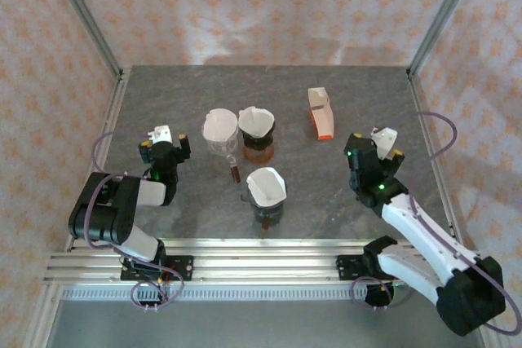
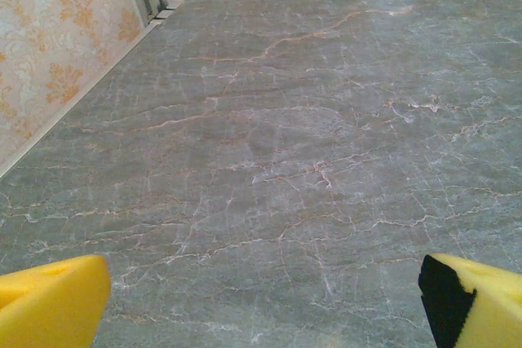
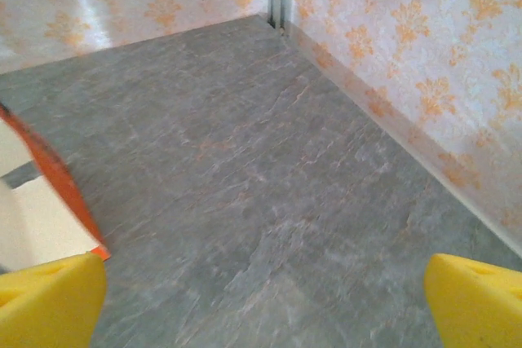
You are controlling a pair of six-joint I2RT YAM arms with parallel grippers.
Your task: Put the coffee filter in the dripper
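Top external view: three drippers stand near the middle of the table [image 1: 163,87], a clear dripper [image 1: 220,143] touching or just beside an amber dripper [image 1: 258,147], and a dark dripper [image 1: 267,209] nearer the arm bases. Each appears to hold white paper, the plainest being the coffee filter [image 1: 266,185] seated in the dark dripper. An orange-and-white carton [image 1: 320,113] lies to the right of the amber dripper, apart from it. The left gripper [image 1: 163,139] hangs to the left of the clear dripper and the right gripper [image 1: 380,143] to the right of the carton; neither touches a filter or a dripper. Left wrist view: the left gripper [image 2: 261,303] stands wide, its yellow fingers [image 2: 49,303] at the frame's lower corners with bare table between them. Right wrist view: the right gripper [image 3: 261,303] is likewise wide and empty, with the carton [image 3: 37,193] at the left edge beyond its left finger. Judged from this layout, either the placement is complete or no filter has yet been picked; which of the two cannot be told.
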